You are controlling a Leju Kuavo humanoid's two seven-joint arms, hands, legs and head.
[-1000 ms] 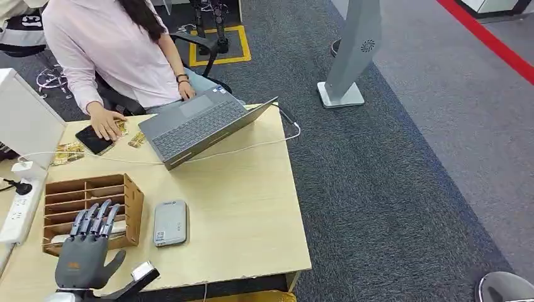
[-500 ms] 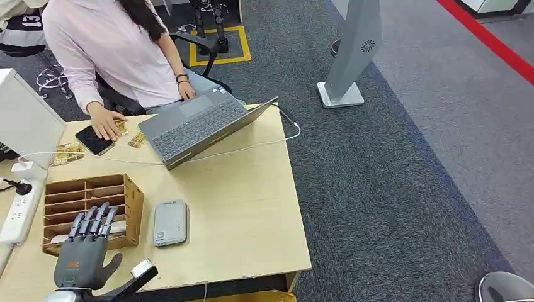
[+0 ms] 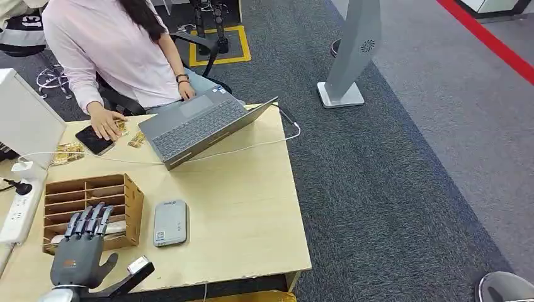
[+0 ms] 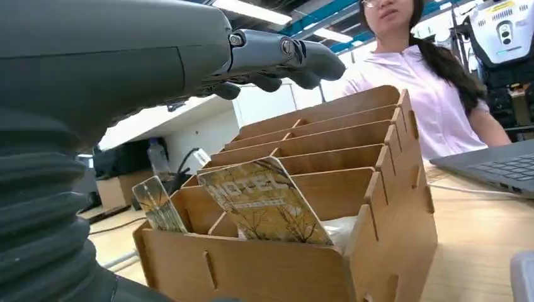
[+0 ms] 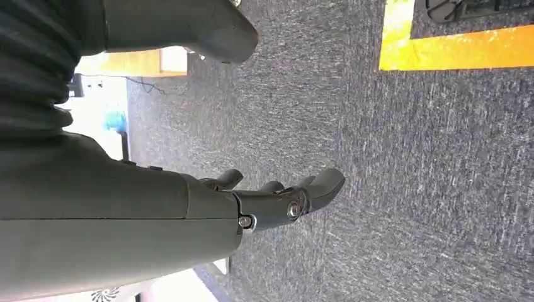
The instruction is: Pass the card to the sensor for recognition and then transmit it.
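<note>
The table [image 3: 239, 207], a pale wooden top, took up the left and centre of the head view, with grey carpet to the right. At its upper left a person [image 3: 107, 50] in a pink top sat with one hand on a dark phone [image 3: 94, 139] and the other at an open laptop [image 3: 195, 126]. A white power strip [image 3: 16, 217] lay along the left edge.

Lower left stood the wooden card rack [image 3: 119, 201], divided into slots. Just right of it, apart from it, lay the flat grey sensor [image 3: 170, 223]. The left hand [image 3: 79, 251] hovered over the near end of the rack, fingers apart and slightly bent, holding nothing. The right hand [image 5: 271, 201] hung over the carpet, loosely spread and empty.

The card [image 4: 264, 201], printed with a hotel design, leaned tilted in the nearest slot of the rack in the left wrist view, its top corner standing above the front wall. A second card [image 4: 157, 204] leaned in the slot beside it.

The pick had not yet happened, by my judgement. The fingers [image 4: 277, 53] sat well above the card, so a descent off line could strike the rack wall and shove the light rack toward the sensor. The thin, slanted card might slip flat into the slot when pressed, or the neighbouring one might be caught along with it.
</note>
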